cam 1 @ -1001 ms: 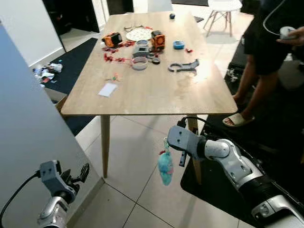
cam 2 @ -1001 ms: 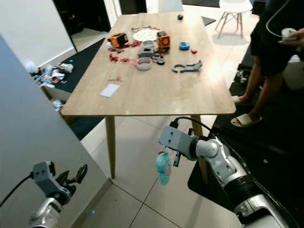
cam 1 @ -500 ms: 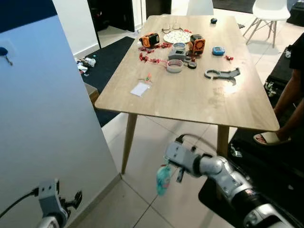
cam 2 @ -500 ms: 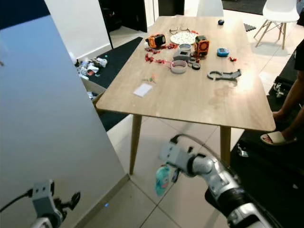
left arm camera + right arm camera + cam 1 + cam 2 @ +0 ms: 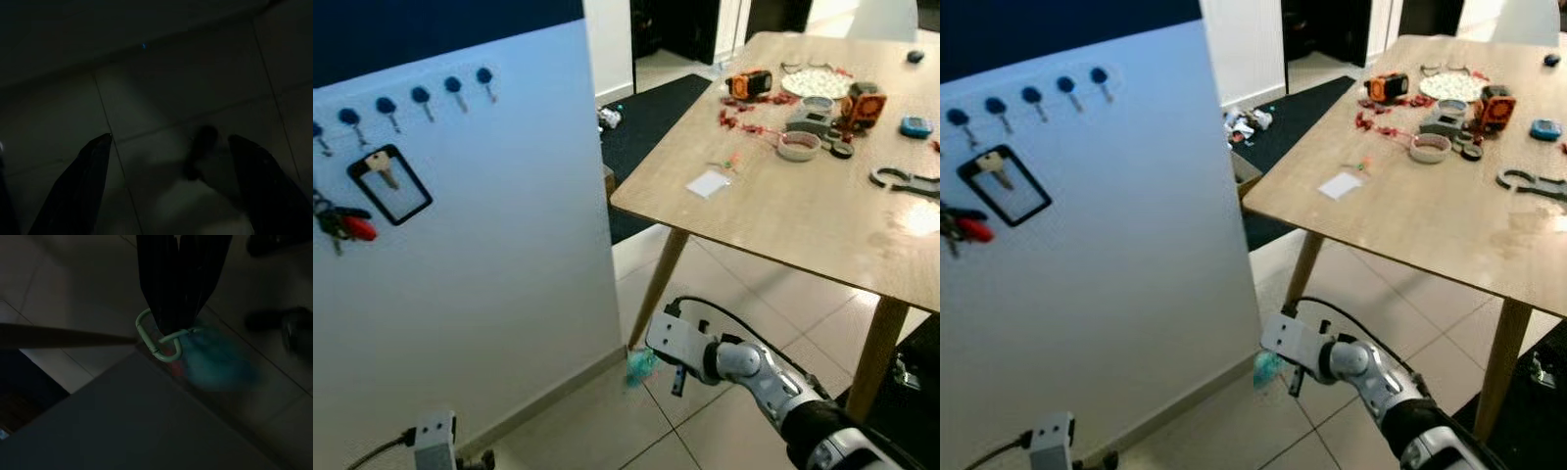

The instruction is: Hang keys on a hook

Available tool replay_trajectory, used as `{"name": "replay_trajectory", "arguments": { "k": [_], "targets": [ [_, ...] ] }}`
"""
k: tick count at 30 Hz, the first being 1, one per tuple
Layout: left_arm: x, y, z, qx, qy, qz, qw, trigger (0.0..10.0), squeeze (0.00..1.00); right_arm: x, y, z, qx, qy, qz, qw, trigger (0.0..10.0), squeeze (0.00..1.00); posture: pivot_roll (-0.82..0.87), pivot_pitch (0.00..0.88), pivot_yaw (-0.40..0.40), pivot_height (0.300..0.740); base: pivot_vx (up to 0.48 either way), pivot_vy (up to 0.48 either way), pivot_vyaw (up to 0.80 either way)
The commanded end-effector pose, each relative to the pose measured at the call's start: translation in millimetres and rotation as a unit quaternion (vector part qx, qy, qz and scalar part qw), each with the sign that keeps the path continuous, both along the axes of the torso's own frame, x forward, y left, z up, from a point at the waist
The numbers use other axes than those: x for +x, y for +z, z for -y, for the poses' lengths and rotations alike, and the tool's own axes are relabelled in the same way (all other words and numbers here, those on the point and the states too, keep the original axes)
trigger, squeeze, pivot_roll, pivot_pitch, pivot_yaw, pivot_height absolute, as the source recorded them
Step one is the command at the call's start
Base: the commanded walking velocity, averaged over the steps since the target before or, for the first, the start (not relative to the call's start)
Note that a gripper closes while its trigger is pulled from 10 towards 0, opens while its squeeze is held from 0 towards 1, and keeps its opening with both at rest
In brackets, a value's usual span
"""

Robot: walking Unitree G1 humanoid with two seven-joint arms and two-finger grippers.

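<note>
keys (image 5: 168, 340): green carabiner with soft teal charm, hanging low above the floor near the white board | handling: light, dangles and swings, best held at the stiff carabiner | right claw (image 5: 178, 328): clamped on the carabiner | hooks (image 5: 419, 96): blue, high on the board, some free | left claw (image 5: 171, 161): fingers apart, idle

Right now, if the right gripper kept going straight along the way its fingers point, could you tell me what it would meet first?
Probably the white board's lower edge: the right gripper, shut on the green carabiner, points down at it, with floor tiles beside. Depth is unclear.
</note>
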State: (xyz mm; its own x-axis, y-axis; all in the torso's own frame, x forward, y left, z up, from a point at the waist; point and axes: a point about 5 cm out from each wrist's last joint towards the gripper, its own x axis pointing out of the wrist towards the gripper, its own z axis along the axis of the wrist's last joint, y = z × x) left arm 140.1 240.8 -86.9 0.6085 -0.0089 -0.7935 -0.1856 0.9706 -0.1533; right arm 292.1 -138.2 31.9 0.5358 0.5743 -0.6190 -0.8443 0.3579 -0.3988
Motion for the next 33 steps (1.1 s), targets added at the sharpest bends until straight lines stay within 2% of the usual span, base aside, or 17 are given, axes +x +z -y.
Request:
{"name": "replay_trajectory", "arguments": {
  "k": [1,18,33],
  "targets": [
    [-0.3,-0.2,-0.6,0.007,-0.008,-0.007,1.000,10.0,0.00,3.2,5.1,-9.0,0.010,0.011,0.021,1.000,10.0,0.00,-0.11,0.037,0.078,0.740,0.000,0.000,0.77],
    [-0.4,-4.1,14.1,-0.002,-0.040,-0.018,0.999,10.0,0.00,18.1,22.3,-8.9,0.016,0.004,0.075,0.997,10.0,0.00,-0.12,0.035,0.090,0.740,0.000,0.000,0.77],
    [0.4,-4.2,15.8,-0.007,-0.046,-0.020,0.999,10.0,0.00,30.2,40.8,-10.6,0.033,-0.007,0.116,0.993,10.0,0.00,-0.12,0.038,0.092,0.740,0.000,0.000,0.77]
  ]
}}
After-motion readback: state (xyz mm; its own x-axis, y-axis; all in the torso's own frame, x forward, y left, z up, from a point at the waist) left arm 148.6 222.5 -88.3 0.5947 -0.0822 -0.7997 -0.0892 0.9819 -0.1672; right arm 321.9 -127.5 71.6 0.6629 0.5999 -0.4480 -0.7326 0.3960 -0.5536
